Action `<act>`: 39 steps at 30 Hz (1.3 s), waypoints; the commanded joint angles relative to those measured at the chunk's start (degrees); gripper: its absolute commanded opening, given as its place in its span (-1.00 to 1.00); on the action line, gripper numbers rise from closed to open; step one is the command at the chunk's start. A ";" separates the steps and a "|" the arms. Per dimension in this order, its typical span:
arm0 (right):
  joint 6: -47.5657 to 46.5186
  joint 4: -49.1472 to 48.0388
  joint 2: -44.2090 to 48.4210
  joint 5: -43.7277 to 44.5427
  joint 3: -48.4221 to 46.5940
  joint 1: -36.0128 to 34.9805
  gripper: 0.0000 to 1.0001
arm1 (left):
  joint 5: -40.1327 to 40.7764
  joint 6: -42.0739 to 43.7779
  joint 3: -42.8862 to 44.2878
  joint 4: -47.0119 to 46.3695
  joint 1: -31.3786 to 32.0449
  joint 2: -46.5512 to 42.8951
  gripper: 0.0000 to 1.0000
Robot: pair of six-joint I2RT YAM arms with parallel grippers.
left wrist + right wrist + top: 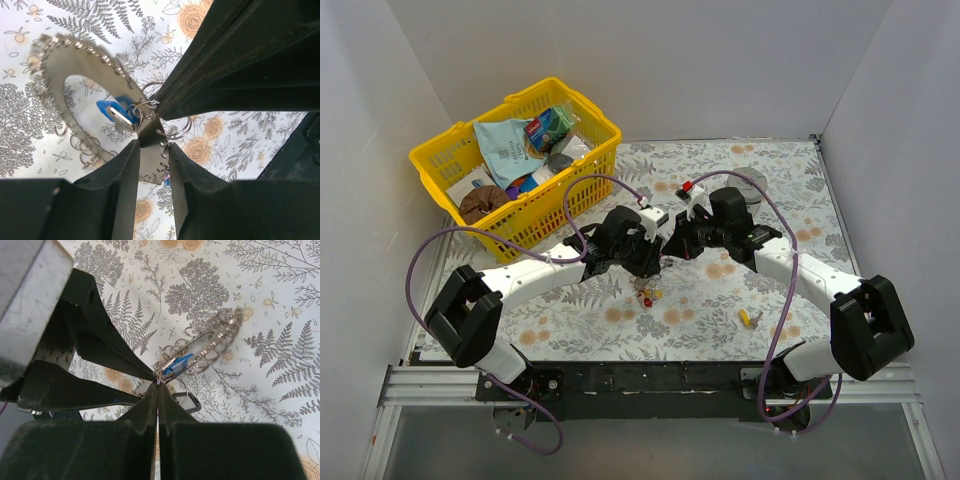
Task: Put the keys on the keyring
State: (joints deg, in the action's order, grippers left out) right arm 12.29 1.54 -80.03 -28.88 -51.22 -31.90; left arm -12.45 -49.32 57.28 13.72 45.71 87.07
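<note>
Left gripper (152, 150) clamps the keyring (85, 62) by its rim above mid-table. The right gripper (158, 384), fingers together, works a loop beside the blue key (178, 364). Threading seems in hand; next probably fetch the yellow key (745, 318), near right.

Your top camera looks down from above the near edge over the whole table (582, 332), while both wrist cameras sit very close to the same keyring (98, 74) — from opposite sides.

White arm links (535, 270), black joints (465, 315), looping purple cables (420, 265); left tool (650, 262) and right tool (675, 248) black.
</note>
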 commanded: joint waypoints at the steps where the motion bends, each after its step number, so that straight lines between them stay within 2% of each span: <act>1: 0.19 -1.63 0.05 -1.53 -2.74 -0.18 -0.97 | 1.55 0.45 1.70 -0.27 0.43 -1.02 -0.57; 8: -0.34 -1.89 -0.39 -4.16 -2.74 -0.18 -0.97 | 1.20 -0.95 -0.41 -2.81 0.43 -2.95 -1.00; 10: -0.78 -2.07 0.31 -4.43 -2.66 -0.18 -0.92 | 1.20 -1.57 -1.02 -3.78 0.43 -3.65 -1.00; 11: -0.78 -2.24 0.75 -4.25 -2.39 -0.18 -0.72 | 1.20 -1.74 -1.37 -3.87 0.43 -3.83 -1.00; 13: -0.96 -2.33 2.32 -2.41 -1.87 -0.09 -0.46 | 1.02 -2.09 -1.47 -4.05 0.43 -3.92 -1.00; 14: -1.04 -2.42 3.03 -1.71 -1.69 -0.18 -0.22 | 0.93 -2.18 -1.55 -4.05 0.34 -3.92 -1.00; 18: -1.31 -3.21 8.12 2.07 -0.02 -0.09 0.26 | 0.50 -2.71 -1.90 -4.40 0.43 -4.01 -1.00; 22: -1.31 -4.00 11.73 1.73 3.31 0.26 0.29 | -0.21 -3.33 -2.34 -5.01 0.34 -4.19 -1.00; 26: -1.40 -4.53 12.88 -3.36 5.34 0.35 0.24 | 0.05 -3.94 -0.60 -3.35 0.34 -3.05 -1.00; 29: -1.05 -4.88 12.79 -7.84 7.09 0.35 0.18 | 0.84 -3.86 4.15 3.05 0.17 -0.50 -1.00; 33: -0.78 -4.88 12.53 -11.36 8.33 0.35 0.11 | 2.95 -1.40 11.17 16.65 0.17 2.40 -1.00; 37: -1.39 -5.23 12.62 -14.09 8.59 0.35 0.11 | 4.71 1.33 16.02 24.68 0.17 3.37 -1.00; 39: -1.48 -6.72 12.27 -16.80 9.03 0.35 0.02 | 4.54 1.51 17.60 26.88 0.17 3.46 -1.00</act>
State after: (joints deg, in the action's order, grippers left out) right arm 11.64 -1.52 -67.77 -39.29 -42.41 -31.57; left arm -9.50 -50.26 70.96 29.89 45.84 91.42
